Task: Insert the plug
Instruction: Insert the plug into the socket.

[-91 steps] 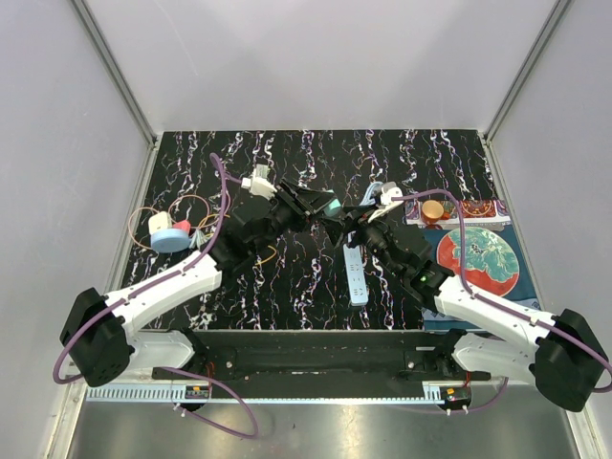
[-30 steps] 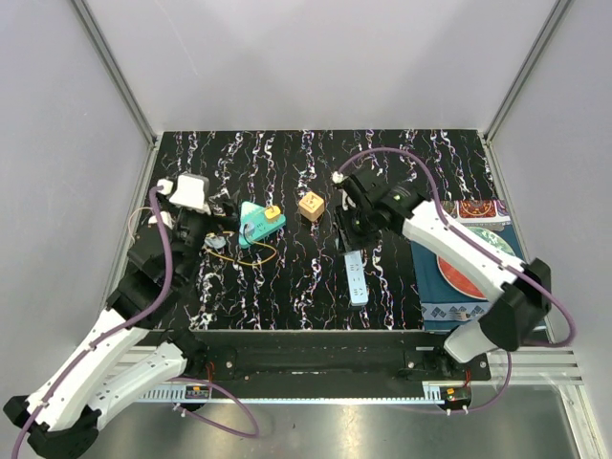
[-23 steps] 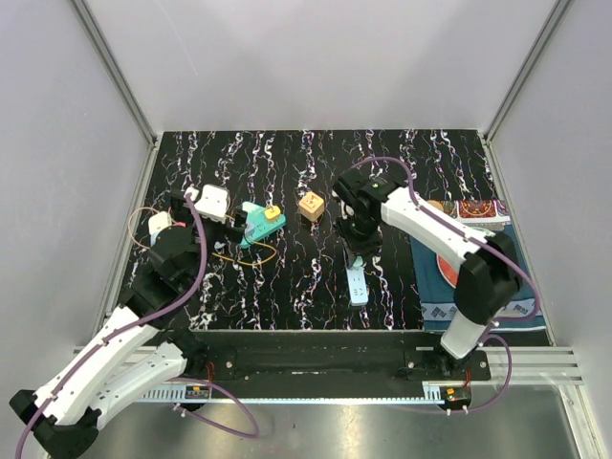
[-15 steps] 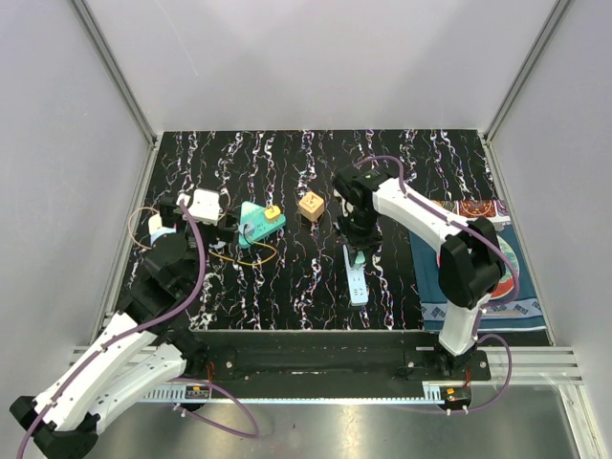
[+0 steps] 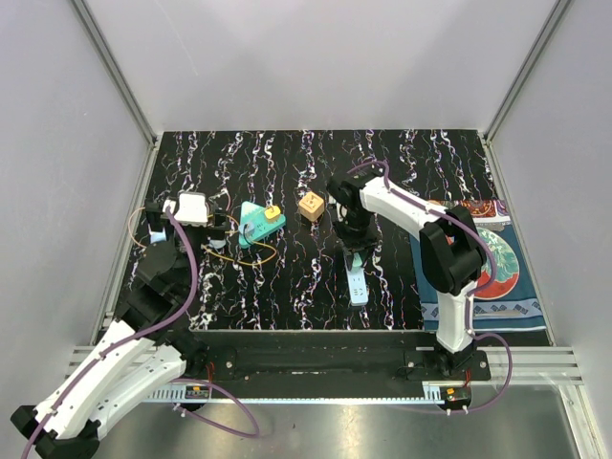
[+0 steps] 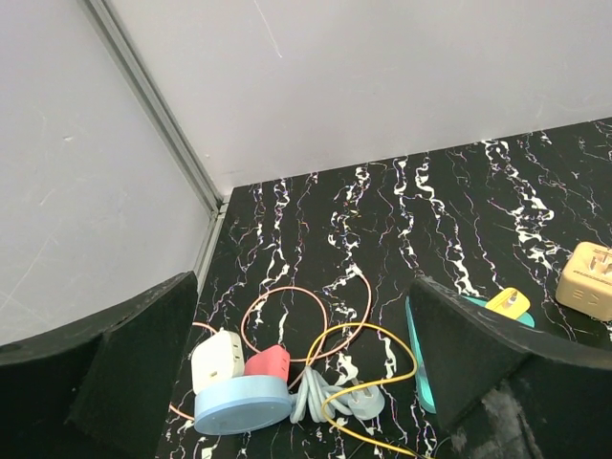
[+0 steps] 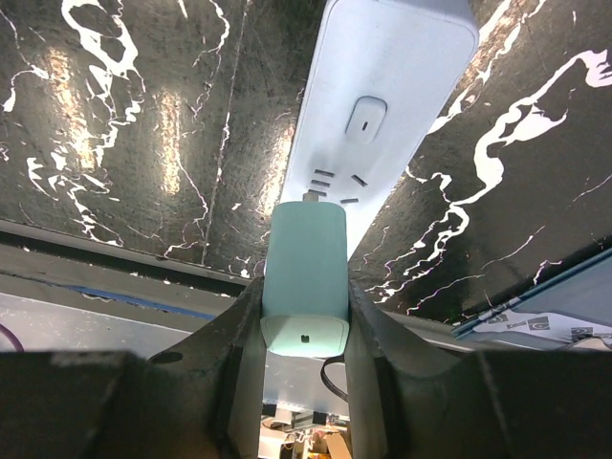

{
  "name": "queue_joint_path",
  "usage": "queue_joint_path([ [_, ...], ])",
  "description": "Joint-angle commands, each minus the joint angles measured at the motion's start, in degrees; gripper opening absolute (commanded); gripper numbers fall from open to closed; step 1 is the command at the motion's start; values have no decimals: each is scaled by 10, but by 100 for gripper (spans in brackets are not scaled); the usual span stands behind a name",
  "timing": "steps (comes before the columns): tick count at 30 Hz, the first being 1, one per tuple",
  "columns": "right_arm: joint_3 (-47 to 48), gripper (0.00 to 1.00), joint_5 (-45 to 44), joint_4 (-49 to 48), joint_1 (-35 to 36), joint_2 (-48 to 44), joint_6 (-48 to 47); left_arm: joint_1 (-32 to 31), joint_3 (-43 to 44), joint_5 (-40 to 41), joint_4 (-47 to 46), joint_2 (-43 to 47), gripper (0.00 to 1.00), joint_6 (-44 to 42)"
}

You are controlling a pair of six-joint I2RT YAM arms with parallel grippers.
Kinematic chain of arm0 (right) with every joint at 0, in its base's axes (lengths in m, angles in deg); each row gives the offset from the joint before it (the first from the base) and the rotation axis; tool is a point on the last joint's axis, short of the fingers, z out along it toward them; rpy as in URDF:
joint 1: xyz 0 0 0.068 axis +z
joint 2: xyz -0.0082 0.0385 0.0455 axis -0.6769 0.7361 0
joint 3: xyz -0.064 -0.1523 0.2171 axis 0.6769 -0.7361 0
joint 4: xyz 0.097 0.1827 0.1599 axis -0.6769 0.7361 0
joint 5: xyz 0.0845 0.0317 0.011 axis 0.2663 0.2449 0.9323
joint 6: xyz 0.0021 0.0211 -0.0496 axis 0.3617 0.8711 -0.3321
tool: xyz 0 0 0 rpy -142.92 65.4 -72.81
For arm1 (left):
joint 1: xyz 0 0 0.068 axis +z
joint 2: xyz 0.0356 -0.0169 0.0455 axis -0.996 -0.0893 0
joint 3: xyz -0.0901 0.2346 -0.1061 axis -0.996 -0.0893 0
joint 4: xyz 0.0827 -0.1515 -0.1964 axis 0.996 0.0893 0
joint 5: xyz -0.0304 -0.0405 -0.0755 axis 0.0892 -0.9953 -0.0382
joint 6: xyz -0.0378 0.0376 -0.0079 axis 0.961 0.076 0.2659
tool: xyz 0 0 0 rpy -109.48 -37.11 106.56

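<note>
Mint-green plug (image 7: 306, 249) is clamped between the fingers of your right claw (image 7: 304, 287), pointing nose-first at the pale power strip (image 7: 382, 86). Its front end meets the strip's face right by a set of slots, and a sliver of metal prong shows there. You can't tell from the wrist view whether it is seated. Half a second ago that claw sat a touch further from the strip's far end; now it hangs right over it, with the arm folded back more tightly towards its base.

Your left claw (image 6: 304, 287) stands wide open and holds nothing. Three seconds ago it was nose to nose with the right one mid-worktop; now it has pulled off to the left side. Below it lie a blue disc (image 6: 244, 406) carrying white and red pieces and a tangle of pink and yellow cables (image 6: 330, 335). Further right sit a teal wedge (image 5: 251, 225) and a tan cube adapter (image 5: 310, 205), both where they were a second ago.

Black worktop (image 5: 287, 163), streaked with white marbling. A patterned mat (image 5: 478, 308) lies along its right edge. Plain pale walls (image 5: 316, 57) close in on three sides, with metal rails running up the corners.
</note>
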Motion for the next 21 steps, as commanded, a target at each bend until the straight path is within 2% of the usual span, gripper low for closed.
queue_joint_path([
  [1,16,0,7,11,-4,6,-10,4,-4,17,-42,13,99,-12],
  [21,-8,0,8,-13,-12,19,30,6,-6,10,-43,12,99,-9],
])
